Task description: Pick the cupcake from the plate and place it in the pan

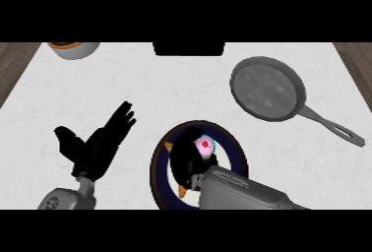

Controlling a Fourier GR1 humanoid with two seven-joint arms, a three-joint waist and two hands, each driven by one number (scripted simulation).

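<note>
A cupcake [205, 145] with pink frosting and a red spot on top sits on a dark-rimmed plate [237, 156] at the lower middle of the counter. My right hand [187, 157] lies over the plate with its fingers curled round the cupcake's left side, hiding part of it. The grey pan [266, 88] lies at the upper right, its handle [335, 128] pointing toward the lower right. My left hand [98, 142] rests open at the lower left, fingers up, apart from the plate.
A white pot with an orange rim [73, 48] stands at the counter's far left corner. A black object [188, 47] sits at the far middle edge. Wooden floor shows beyond the counter's left and right edges.
</note>
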